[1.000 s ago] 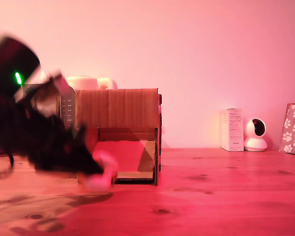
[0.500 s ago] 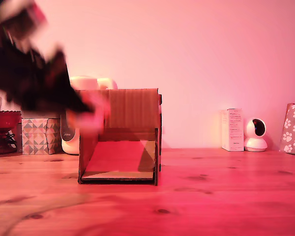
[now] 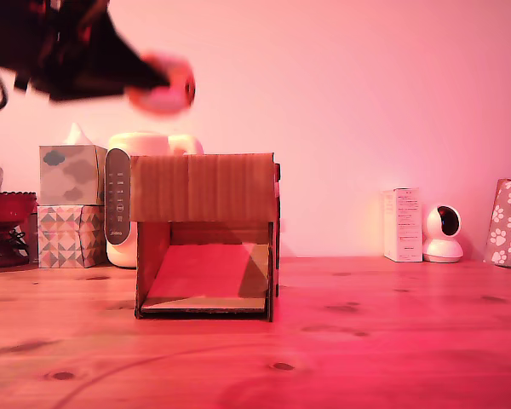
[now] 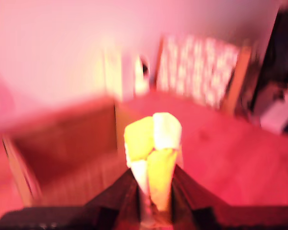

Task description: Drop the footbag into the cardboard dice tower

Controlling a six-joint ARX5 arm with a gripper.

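Footbag (image 3: 163,83) pinched in the closed tool (image 4: 153,191), high above cardboard dice tower (image 3: 206,189).

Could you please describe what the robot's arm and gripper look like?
The arm is dark, nearly black under the pink light, and blurred, with a thin dark cable looping off it at the exterior view's left. The gripper ends in two dark, tapered jaws.

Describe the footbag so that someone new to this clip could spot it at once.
Find the cardboard tower at the middle of the table. High above its left top corner in the exterior view, the gripper holds the footbag in its jaws. It is the only small soft ball, yellow-and-white panelled.
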